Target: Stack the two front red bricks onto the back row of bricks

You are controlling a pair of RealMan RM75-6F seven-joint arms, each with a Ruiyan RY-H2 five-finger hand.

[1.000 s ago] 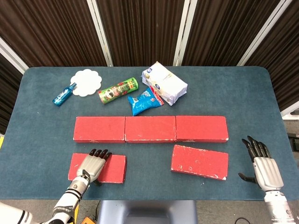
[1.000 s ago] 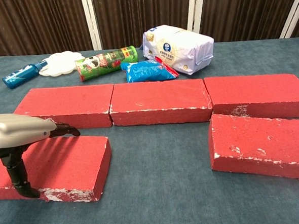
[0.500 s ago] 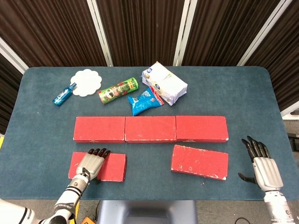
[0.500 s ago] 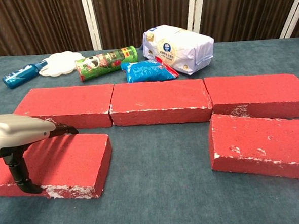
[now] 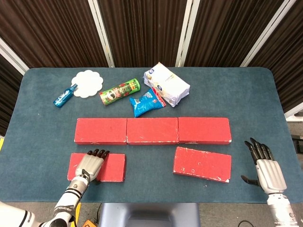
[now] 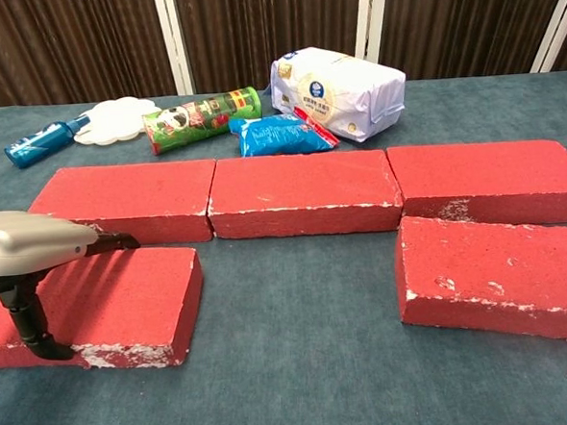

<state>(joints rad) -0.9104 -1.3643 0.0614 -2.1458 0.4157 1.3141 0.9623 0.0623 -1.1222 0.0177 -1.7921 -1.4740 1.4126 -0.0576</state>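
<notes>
Three red bricks form the back row (image 5: 152, 130) (image 6: 302, 192), laid end to end. The front left red brick (image 5: 111, 168) (image 6: 125, 299) lies just before the row's left brick. My left hand (image 5: 90, 164) (image 6: 31, 252) grips it, fingers over its far edge and the thumb down its near face. The front right red brick (image 5: 202, 163) (image 6: 504, 276) lies slightly skewed before the row's right brick, with nothing touching it. To the right of that brick my right hand (image 5: 265, 168) hovers near the table with fingers spread and nothing in it; the chest view does not show this hand.
Behind the row lie a white pack (image 5: 166, 85), a blue snack bag (image 5: 147, 102), a green chip can (image 5: 120, 91), a white doily (image 5: 87, 83) and a blue bottle (image 5: 65, 96). The blue table's front edge (image 5: 189, 204) runs close to both hands.
The front left brick and my left hand on it have shifted a little to the left and toward the back row. My right hand has stayed put.
</notes>
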